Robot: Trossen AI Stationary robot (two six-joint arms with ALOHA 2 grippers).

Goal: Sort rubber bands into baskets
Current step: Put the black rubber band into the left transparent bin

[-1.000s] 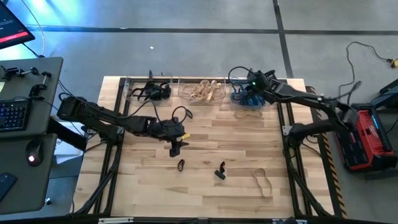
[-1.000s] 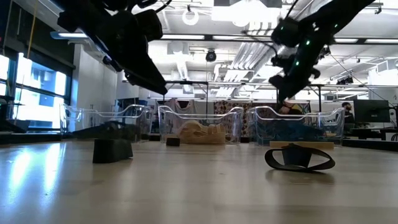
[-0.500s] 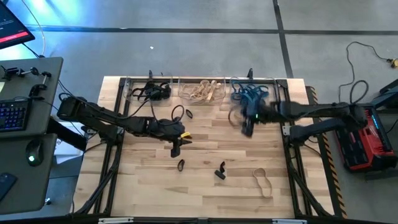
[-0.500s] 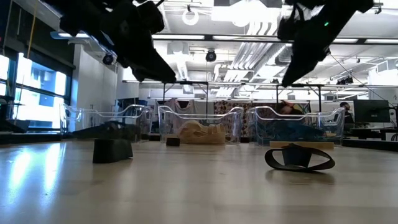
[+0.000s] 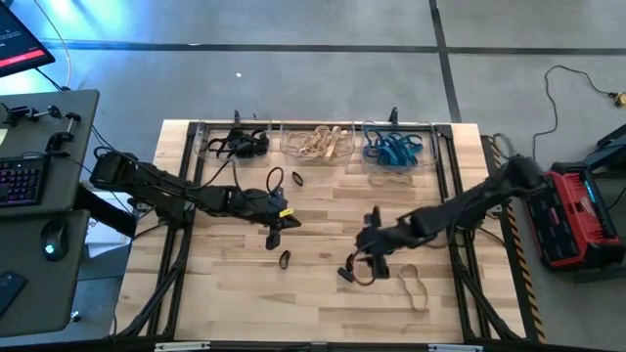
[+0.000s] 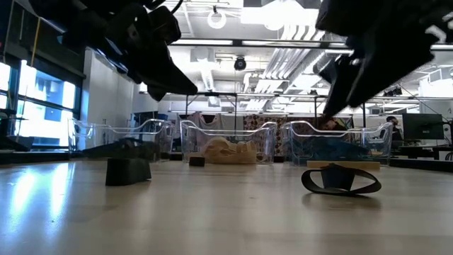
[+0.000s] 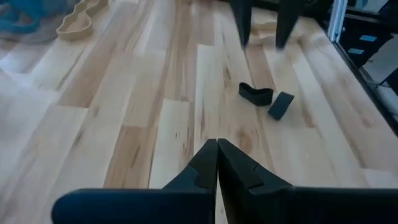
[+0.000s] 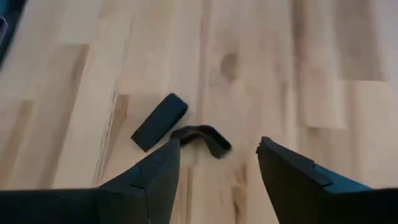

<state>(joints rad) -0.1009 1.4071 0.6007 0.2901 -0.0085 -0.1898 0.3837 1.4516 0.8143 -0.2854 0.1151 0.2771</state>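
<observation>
The surface (image 5: pixel 323 210) is light wood planking on a dark frame, standing on a grey floor (image 5: pixel 293 78). A desk with a keyboard (image 5: pixel 20 181) adjoins it on the left. The low view shows a workshop with ceiling ducts and strip lights.

Three clear baskets sit in a row at the far edge: the left basket (image 5: pixel 207 149) holds black bands, the middle basket (image 5: pixel 290 130) tan bands, the right basket (image 5: pixel 432 145) blue bands.

Loose on the surface: a tan loop (image 5: pixel 412 285), a small black loop (image 5: pixel 285 259), and a crumpled black band (image 8: pixel 202 137) beside a flat black strip (image 8: pixel 159 122).

The left gripper (image 7: pixel 217 149) hovers mid-surface, jaws closed and holding nothing. The right gripper (image 8: pixel 217 149) hangs over the crumpled band, jaws part open.
</observation>
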